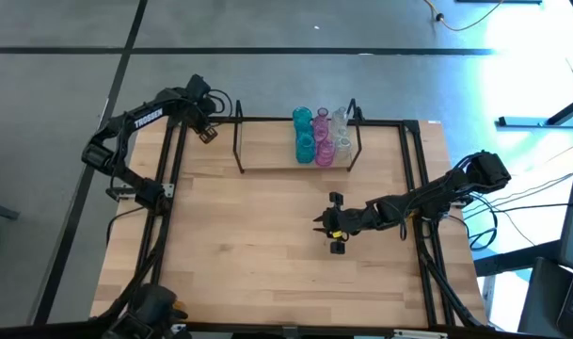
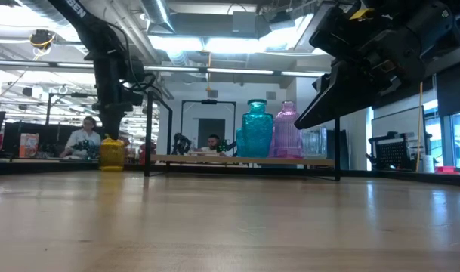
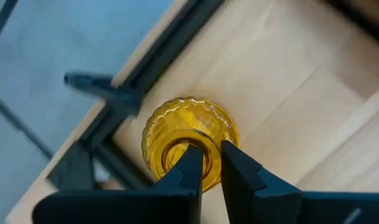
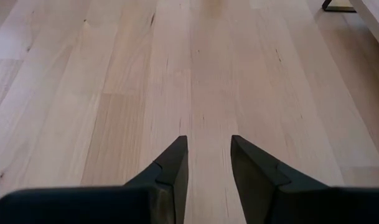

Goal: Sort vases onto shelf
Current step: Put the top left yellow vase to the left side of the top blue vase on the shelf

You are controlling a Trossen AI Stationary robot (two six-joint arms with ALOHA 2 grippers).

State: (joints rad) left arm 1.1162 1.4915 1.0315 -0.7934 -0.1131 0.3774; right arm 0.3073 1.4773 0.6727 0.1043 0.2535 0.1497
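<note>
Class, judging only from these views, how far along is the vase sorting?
Done: teal, pink and clear vases stand clustered on the shelf. In hand: the left hand pinches the yellow vase's rim at the table's far-left corner. Left: shelving it. The right hand hovers empty.

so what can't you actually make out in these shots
- High view: the vases on the shelf overlap in a cluster, so their exact count is unclear.
- Low view: vases behind the teal vase and pink vase are hidden.
- Left wrist view: the left end effector grips the yellow vase rim; its fingers cover the rim's near side.
- Right wrist view: the right end effector sees only bare table and a corner of the shelf.
</note>
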